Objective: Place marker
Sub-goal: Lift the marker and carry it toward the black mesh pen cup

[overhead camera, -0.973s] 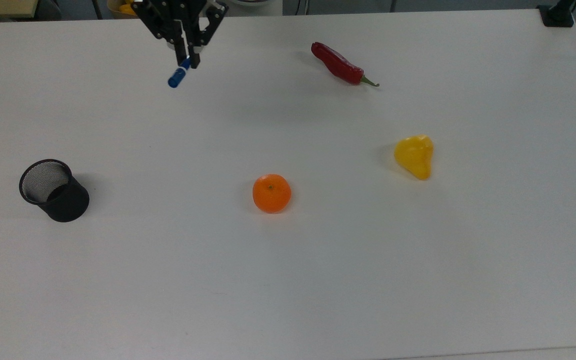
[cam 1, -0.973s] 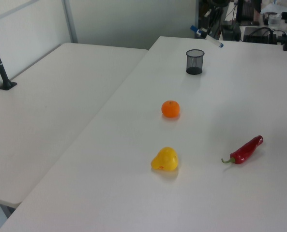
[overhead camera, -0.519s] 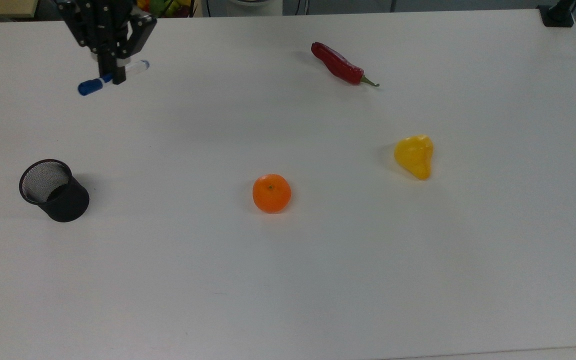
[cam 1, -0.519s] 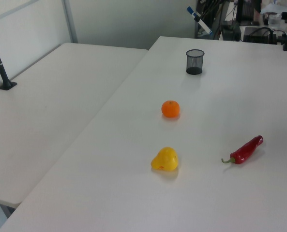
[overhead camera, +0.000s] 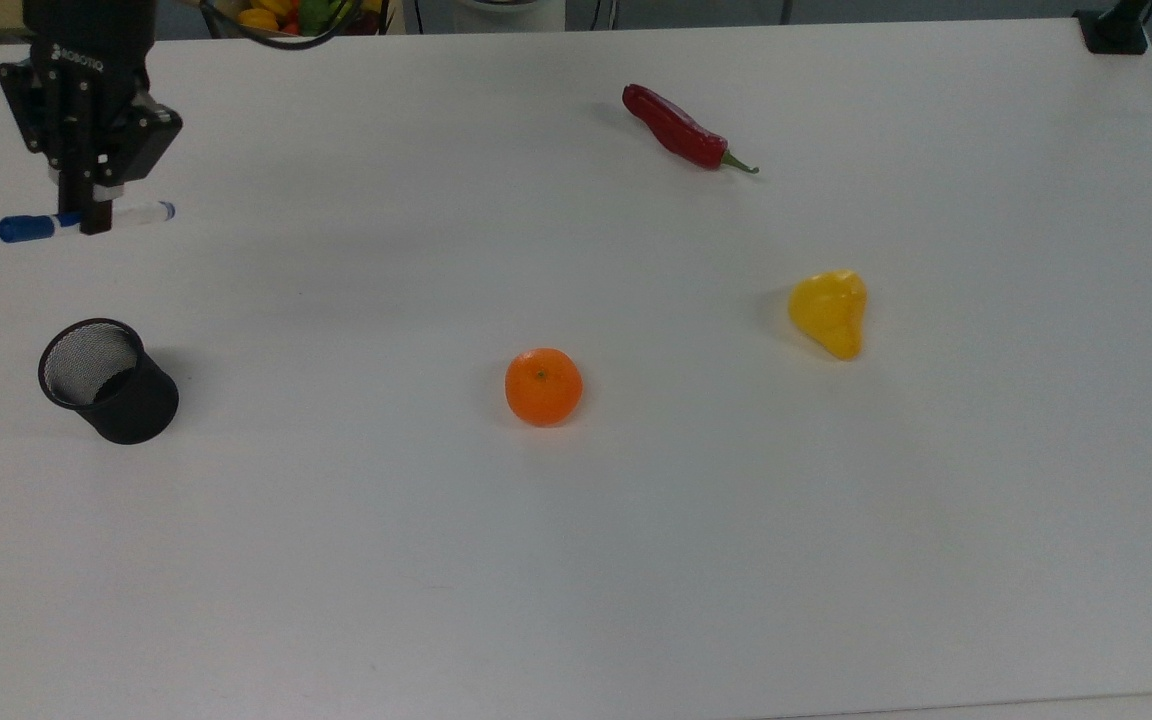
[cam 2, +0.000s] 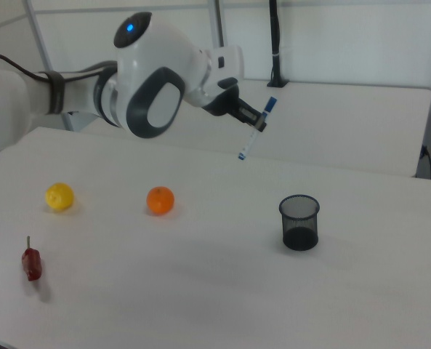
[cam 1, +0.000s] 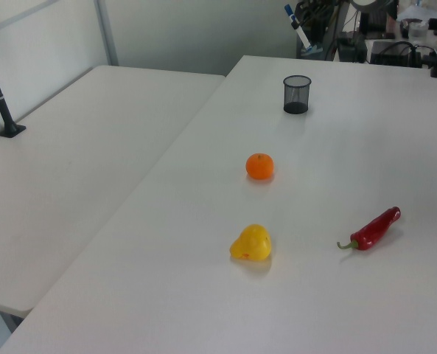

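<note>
My gripper (overhead camera: pixel 96 216) is shut on the marker (overhead camera: pixel 24 228), a slim white pen with a blue cap, held near its middle. In the top view the pen lies almost level, cap toward the top view's left, near the table's far left corner. The right view shows the gripper (cam 2: pixel 257 123) holding the marker (cam 2: pixel 246 148) tilted and high above the table, cap end up. A black mesh cup (overhead camera: pixel 108 380) stands upright below the gripper in the top view, apart from it. In the left view the marker (cam 1: pixel 295 24) hangs beyond the cup (cam 1: pixel 296 94).
On the white table (overhead camera: pixel 636 560) lie an orange (overhead camera: pixel 543 386) near the middle, a yellow pepper (overhead camera: pixel 829 312) toward the top view's right, and a red chili (overhead camera: pixel 676 128) at the back. A second table (cam 1: pixel 78 147) adjoins on the left view's left.
The gripper has carried the marker toward the top view's left and slightly nearer the cup. The pen has turned from steeply angled to almost level in the top view.
</note>
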Robot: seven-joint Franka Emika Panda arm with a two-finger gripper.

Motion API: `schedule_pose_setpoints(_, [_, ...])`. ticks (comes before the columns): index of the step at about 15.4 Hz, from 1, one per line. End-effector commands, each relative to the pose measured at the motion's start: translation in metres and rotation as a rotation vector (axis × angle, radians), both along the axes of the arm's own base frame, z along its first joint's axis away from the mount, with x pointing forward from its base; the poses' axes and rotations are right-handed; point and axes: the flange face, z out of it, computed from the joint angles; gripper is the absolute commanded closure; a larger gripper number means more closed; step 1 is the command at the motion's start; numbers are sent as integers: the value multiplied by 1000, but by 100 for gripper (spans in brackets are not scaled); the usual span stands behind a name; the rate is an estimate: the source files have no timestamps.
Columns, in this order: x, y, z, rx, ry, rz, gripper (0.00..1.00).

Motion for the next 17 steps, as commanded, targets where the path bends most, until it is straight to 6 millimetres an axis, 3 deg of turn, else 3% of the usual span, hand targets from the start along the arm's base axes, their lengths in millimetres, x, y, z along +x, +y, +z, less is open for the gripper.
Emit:
schedule_pose_setpoints(1, [6, -29, -27, -46, -81, -35, 100])
schedule_pose_setpoints(8, [16, -68, -86, -109, -142, -84, 100])
schedule_pose_setpoints(17, [29, -66, -151, -133, -107, -67, 100])
